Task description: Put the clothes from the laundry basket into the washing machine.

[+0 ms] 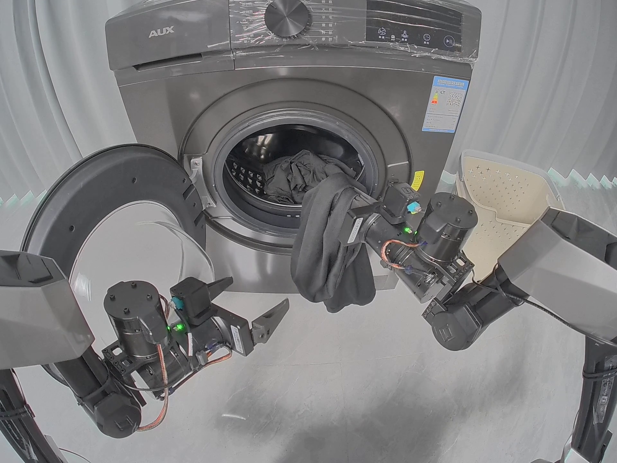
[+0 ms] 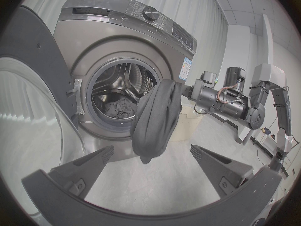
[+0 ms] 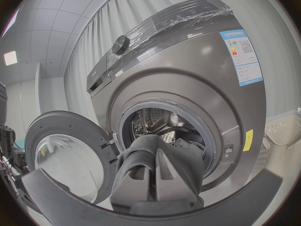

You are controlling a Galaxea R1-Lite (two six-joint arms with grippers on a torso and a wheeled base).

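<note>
Two fingers (image 2: 91, 165) of the left gripper (image 1: 257, 294) stand wide apart and empty at lower left of the head view. They sit just in front of the round grey glass-paned door (image 1: 109, 226), which stands wide open at left. At centre, the grey front-loading washing machine (image 1: 289, 78) shows its drum mouth, with a crumpled dark heap of clothes (image 1: 292, 175) inside. Just right of centre, a dark grey cloth garment (image 1: 328, 252) hangs draped over the right gripper (image 3: 153, 156). Its fingers are pressed together on the fold, in front of the mouth's lower right edge. The cloth looks light, limp and apt to snag. Its hanging ends would likely drag on the rim, so a high, deep carry seems wise. The cream perforated plastic laundry basket (image 1: 508, 194) stands at far right.
</note>
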